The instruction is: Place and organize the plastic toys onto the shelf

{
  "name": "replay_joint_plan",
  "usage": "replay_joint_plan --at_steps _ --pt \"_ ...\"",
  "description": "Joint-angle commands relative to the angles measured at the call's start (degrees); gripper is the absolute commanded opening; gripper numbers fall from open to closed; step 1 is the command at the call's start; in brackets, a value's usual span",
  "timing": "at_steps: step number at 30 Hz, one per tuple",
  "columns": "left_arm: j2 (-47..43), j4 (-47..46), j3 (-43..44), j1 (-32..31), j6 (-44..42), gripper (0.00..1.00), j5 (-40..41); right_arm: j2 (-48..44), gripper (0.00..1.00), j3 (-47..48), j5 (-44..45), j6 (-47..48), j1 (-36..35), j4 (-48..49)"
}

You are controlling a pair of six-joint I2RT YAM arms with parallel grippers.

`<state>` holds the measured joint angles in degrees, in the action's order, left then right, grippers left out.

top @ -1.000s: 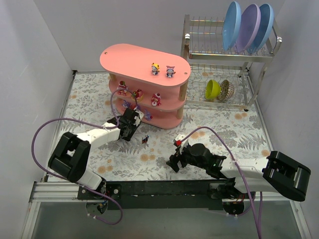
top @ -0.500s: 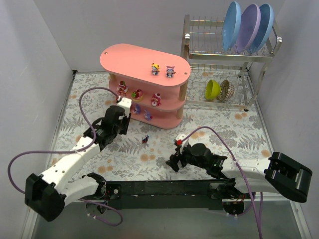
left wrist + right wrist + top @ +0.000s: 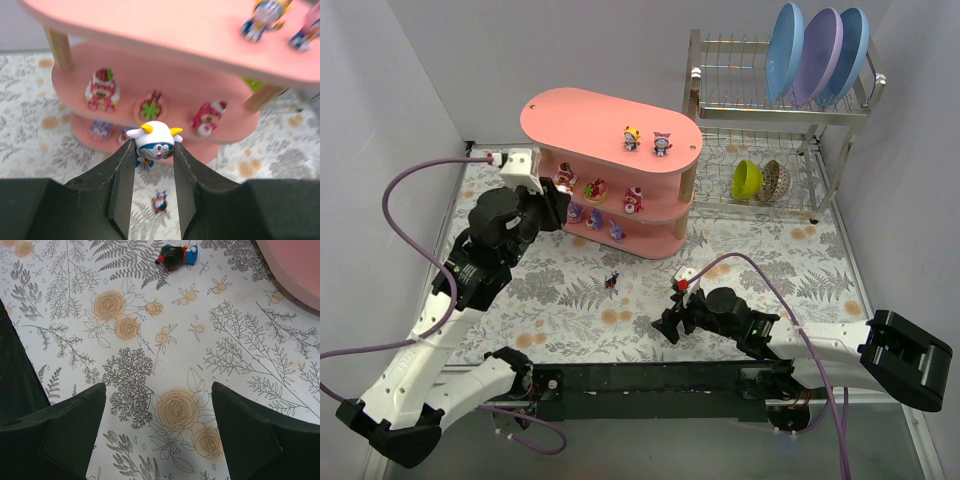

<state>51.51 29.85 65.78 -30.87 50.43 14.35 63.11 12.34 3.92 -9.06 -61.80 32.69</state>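
Note:
My left gripper (image 3: pixel 154 147) is shut on a white-and-blue cat figurine with yellow horns (image 3: pixel 152 142), held in the air in front of the pink three-tier shelf (image 3: pixel 610 125). In the top view the left gripper (image 3: pixel 557 193) is at the shelf's left end. Two figurines (image 3: pixel 647 141) stand on the top tier, three red-pink ones (image 3: pixel 150 105) on the middle tier, and purple ones (image 3: pixel 592 217) on the bottom tier. One small dark figurine (image 3: pixel 612 281) lies on the table and also shows in the right wrist view (image 3: pixel 176 256). My right gripper (image 3: pixel 157 407) is open and empty, low over the table.
A metal wire dish rack (image 3: pixel 775 130) stands at the back right with blue and purple plates (image 3: pixel 820 50) on top and a green bowl (image 3: pixel 747 180) and patterned bowl (image 3: pixel 776 180) below. Purple cables loop from both arms. Walls close the left and back sides.
My left arm has risen, lifting the horned cat figurine from table level up to the shelf's left end. The right arm has barely moved.

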Motion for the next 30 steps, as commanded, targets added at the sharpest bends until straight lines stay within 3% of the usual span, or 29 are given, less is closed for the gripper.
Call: replay_joint_plan --at_steps 1,20,30 --pt "-0.10 -6.19 5.84 -0.24 3.35 0.11 -2.30 -1.76 0.93 1.11 0.91 -0.26 -0.25 0.45" --pt "16.34 -25.79 13.24 -0.24 7.39 0.12 -6.44 -4.58 0.93 -0.65 2.76 0.53 -0.16 -0.78" --pt "21.00 -26.51 15.08 -0.24 3.45 0.13 -5.03 -4.75 0.94 -1.09 3.19 0.53 -0.25 -0.78"
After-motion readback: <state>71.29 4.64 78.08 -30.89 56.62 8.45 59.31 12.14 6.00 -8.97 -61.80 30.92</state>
